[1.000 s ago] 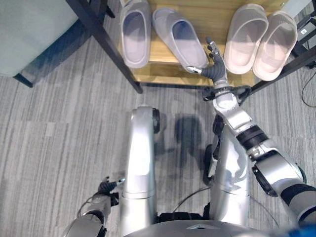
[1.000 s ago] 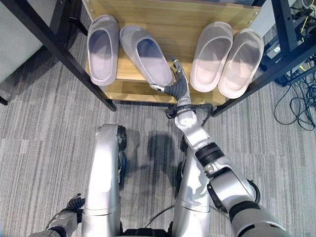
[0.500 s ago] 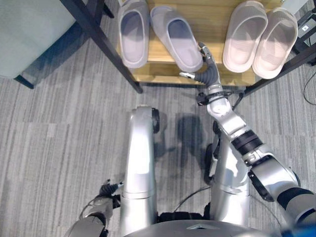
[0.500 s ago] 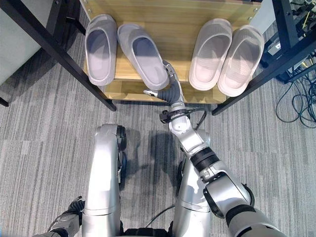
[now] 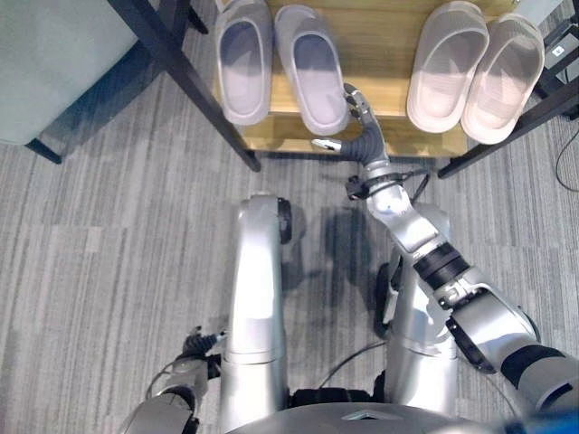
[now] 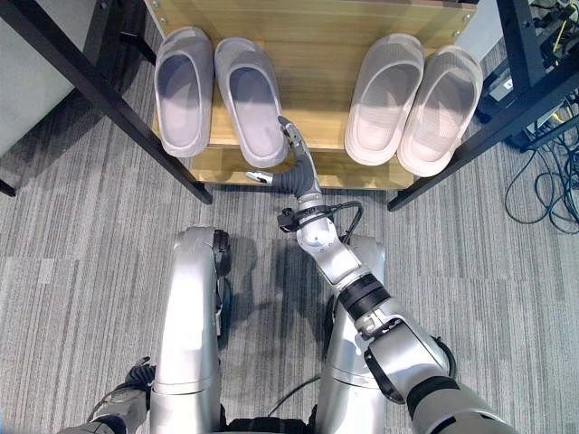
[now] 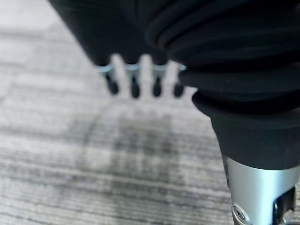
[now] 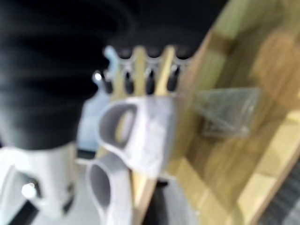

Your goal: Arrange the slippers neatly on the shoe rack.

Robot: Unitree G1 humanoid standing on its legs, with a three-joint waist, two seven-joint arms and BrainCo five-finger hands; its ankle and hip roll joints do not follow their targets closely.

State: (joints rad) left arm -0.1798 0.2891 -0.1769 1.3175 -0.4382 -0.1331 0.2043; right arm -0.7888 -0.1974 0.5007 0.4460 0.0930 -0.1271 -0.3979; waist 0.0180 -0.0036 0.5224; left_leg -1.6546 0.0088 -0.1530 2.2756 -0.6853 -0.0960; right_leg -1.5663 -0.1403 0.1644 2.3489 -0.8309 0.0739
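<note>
Fingers (straight) against grey slipper's side, on shoe rack

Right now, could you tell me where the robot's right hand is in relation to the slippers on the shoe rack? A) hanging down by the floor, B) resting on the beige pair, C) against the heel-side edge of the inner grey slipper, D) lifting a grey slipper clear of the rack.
C: the right hand has straight fingers against the near edge of the inner grey slipper, which lies flat on the shoe rack beside its mate.
</note>
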